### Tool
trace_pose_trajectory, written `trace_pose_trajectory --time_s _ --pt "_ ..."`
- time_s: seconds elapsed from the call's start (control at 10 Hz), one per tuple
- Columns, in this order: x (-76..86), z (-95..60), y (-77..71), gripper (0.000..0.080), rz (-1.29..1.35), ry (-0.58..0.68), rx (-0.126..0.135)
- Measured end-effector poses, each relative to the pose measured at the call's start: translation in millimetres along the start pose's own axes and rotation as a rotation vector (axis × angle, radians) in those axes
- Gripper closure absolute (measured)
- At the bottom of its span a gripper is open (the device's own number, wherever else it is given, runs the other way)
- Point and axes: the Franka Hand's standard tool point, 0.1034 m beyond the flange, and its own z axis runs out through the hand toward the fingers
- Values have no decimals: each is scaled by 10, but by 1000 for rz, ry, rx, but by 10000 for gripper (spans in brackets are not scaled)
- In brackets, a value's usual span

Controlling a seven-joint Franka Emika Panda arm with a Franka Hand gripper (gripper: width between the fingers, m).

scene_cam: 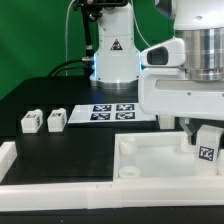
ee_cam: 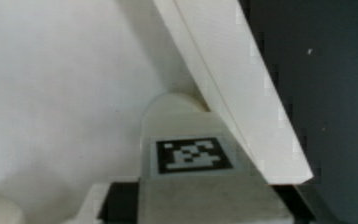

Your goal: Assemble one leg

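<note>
My gripper (scene_cam: 205, 132) is shut on a leg (scene_cam: 207, 147), a small white block with a black-and-white tag. It holds the leg upright over the right side of the large white tray-like part (scene_cam: 130, 165), close inside its right rim. In the wrist view the leg (ee_cam: 195, 150) fills the space between my gripper (ee_cam: 195, 207) jaws, tag facing the camera. Its far end sits beside the tray's raised rim (ee_cam: 229, 85). I cannot tell whether the leg touches the tray floor. Two more legs (scene_cam: 30, 122) (scene_cam: 56, 119) stand on the black table at the exterior view's left.
The marker board (scene_cam: 113, 110) lies on the table behind the tray, in front of the arm's base (scene_cam: 113, 60). A white raised border (scene_cam: 15, 160) runs along the table's near left edge.
</note>
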Motion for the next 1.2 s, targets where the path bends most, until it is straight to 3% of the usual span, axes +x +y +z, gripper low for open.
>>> trace_pose_trajectory --time_s 0.6,1.1,1.2 --pt "43 12 6 504 923 -80 -7" --pt "40 7 2 504 1289 -65 -24" --pt "32 11 3 428 1270 -65 -24"
